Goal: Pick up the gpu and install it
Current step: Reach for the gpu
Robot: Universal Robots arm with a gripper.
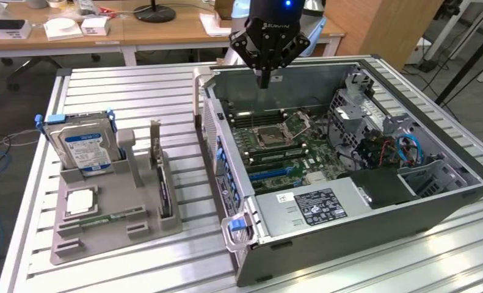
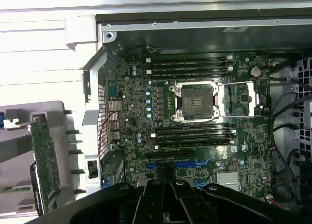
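The gpu [image 1: 163, 186] is a thin card standing on edge in a slot of the grey holder [image 1: 143, 229], at the exterior view's left, with its metal bracket strip at the far end. Seen from the wrist, the gpu [image 2: 46, 165] shows its green board face beside the case. My gripper [image 1: 263, 79] hangs shut and empty over the far end of the open computer case [image 1: 404, 207], well away from the card. In the wrist view my gripper [image 2: 168, 177] is above the motherboard [image 2: 195, 131], near the blue expansion slots [image 2: 183, 163].
The grey holder also carries a silver hard drive [image 1: 82, 146] with a blue-white label, a processor chip [image 1: 78, 201] and a narrow green memory stick [image 1: 111, 217]. Inside the case are drive cages and cables [image 1: 388, 152]. Desks with clutter stand behind the slatted table [image 1: 127, 97].
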